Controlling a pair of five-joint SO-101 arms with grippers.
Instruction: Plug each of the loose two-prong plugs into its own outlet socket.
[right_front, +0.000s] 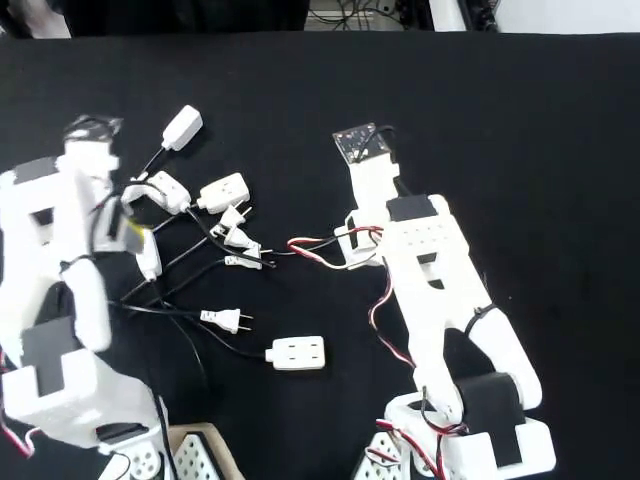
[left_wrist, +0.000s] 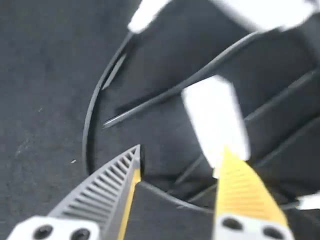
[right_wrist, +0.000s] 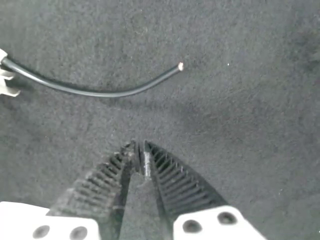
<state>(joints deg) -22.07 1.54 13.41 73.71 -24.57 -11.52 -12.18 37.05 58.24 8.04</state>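
Black bench, seen from above. Left tool: fingers spread wide, gripping nothing, with the yellow fingertip just beside a white connector among black cords. Right tool: fingers closed together, empty, near a loose cord end. A two-prong plug lies at 8 o'clock from bench centre, an outlet block at 6 o'clock, and another socket at 10 o'clock.

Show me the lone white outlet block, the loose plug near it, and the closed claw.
outlet block (right_front: 297, 352), high view, middle of its face.
loose plug (right_front: 218, 319), high view, its white body.
right claw (right_wrist: 140, 149), right wrist view, between its fingertips.
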